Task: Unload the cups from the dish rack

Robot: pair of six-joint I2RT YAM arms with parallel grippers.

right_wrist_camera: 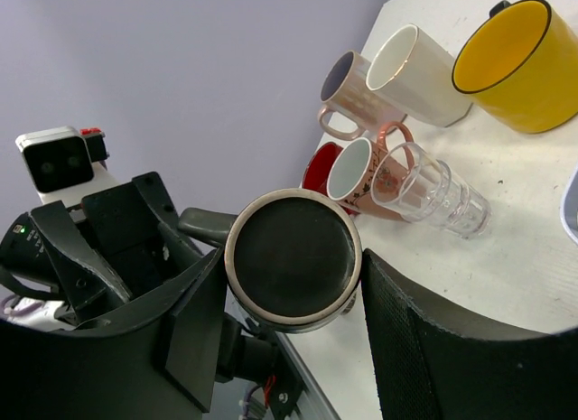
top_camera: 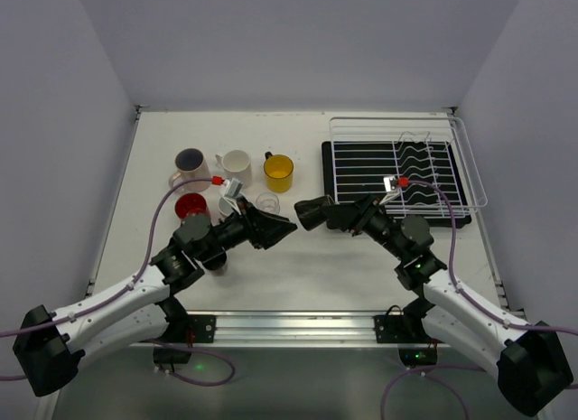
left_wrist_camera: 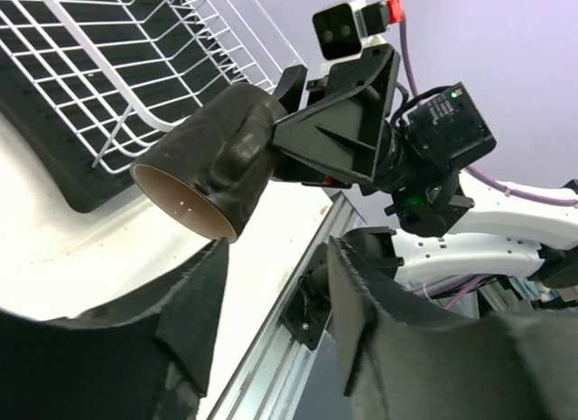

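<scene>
My right gripper [top_camera: 325, 212] is shut on a dark brown cup [top_camera: 312, 212] and holds it sideways above the table, left of the dish rack [top_camera: 397, 131]. In the right wrist view the cup's base [right_wrist_camera: 293, 257] sits between both fingers. My left gripper [top_camera: 284, 228] is open and empty, facing the cup's mouth [left_wrist_camera: 185, 203] from close by; the cup is not between its fingers [left_wrist_camera: 194, 321]. The white wire rack [left_wrist_camera: 135, 68] on its black tray holds no cups. Yellow [top_camera: 278, 172], white [top_camera: 237, 164], cream [top_camera: 190, 163] and red [top_camera: 191, 206] cups and a clear glass [top_camera: 266, 203] stand at the table's left.
A pinkish-brown floral cup [right_wrist_camera: 361, 172] stands next to the glass [right_wrist_camera: 442, 199] and the red cup [right_wrist_camera: 321, 167]. The table's metal front rail [left_wrist_camera: 271, 348] runs below the grippers. Grey walls close in the table on three sides.
</scene>
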